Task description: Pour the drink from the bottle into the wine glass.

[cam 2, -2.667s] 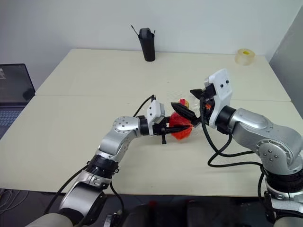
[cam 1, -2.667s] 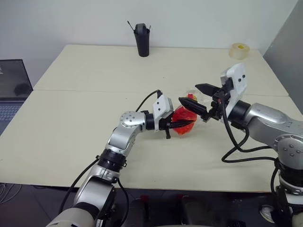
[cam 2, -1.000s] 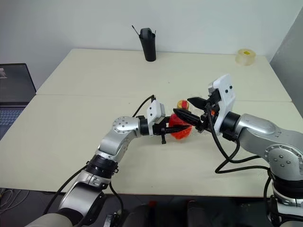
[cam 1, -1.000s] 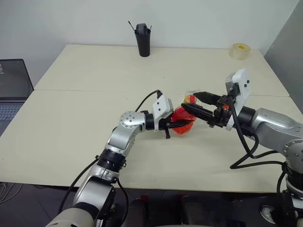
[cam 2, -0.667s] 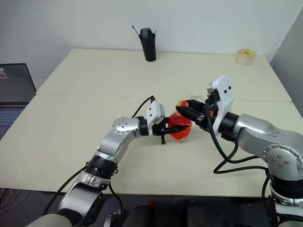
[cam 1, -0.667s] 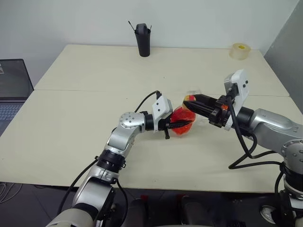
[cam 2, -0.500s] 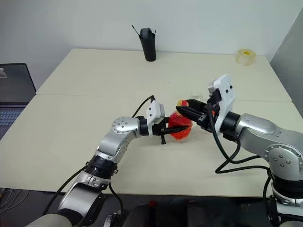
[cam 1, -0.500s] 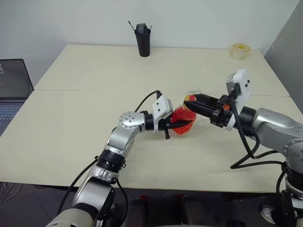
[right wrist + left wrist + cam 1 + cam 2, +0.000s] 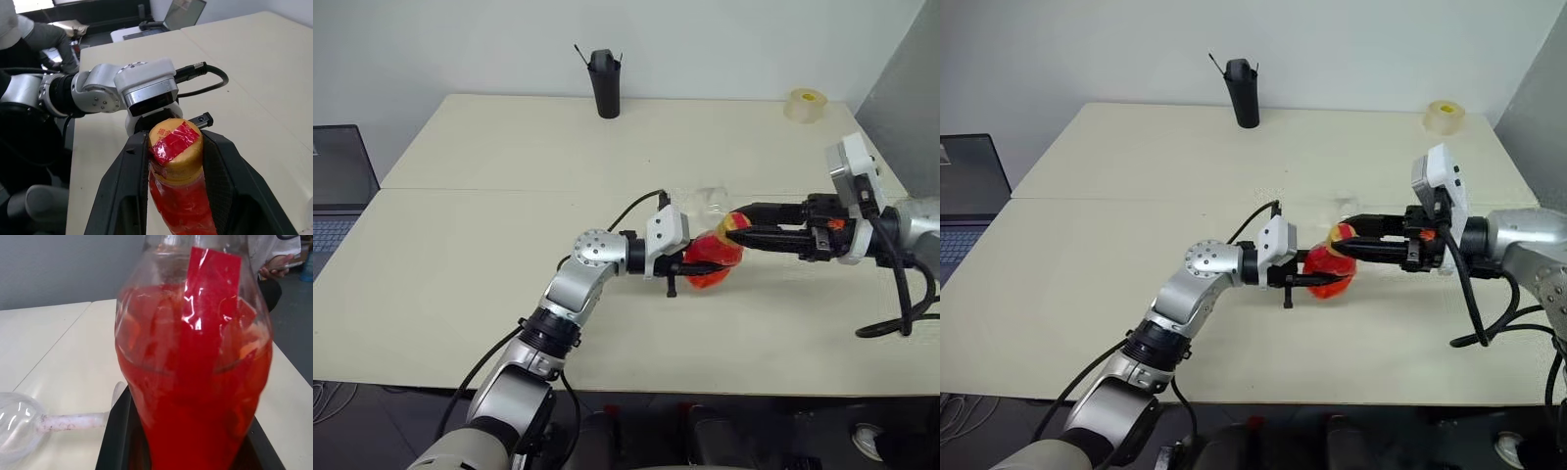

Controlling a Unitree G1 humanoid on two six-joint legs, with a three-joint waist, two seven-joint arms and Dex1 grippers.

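Note:
My left gripper (image 9: 695,266) is shut on the round body of the bottle (image 9: 710,264), held just above the table and leaning to the right. The red drink (image 9: 195,396) fills most of the bottle. My right gripper (image 9: 734,230) reaches in level from the right. Its two fingers are shut on the bottle's yellow cap (image 9: 175,141), which has red tape across it. The wine glass (image 9: 710,199) is just behind the bottle on the table. In the left wrist view the wine glass (image 9: 17,418) seems to lie on its side with its stem level.
A tall black cup (image 9: 602,83) stands at the table's far edge, and a roll of tape (image 9: 804,105) lies at the far right corner. A laptop (image 9: 337,181) sits off the left side. A person's hand (image 9: 276,264) and sleeve (image 9: 49,36) show beyond the table.
My right gripper has closed on the bottle's cap and its wrist has turned. Both hands have shifted to the right with the bottle between them.

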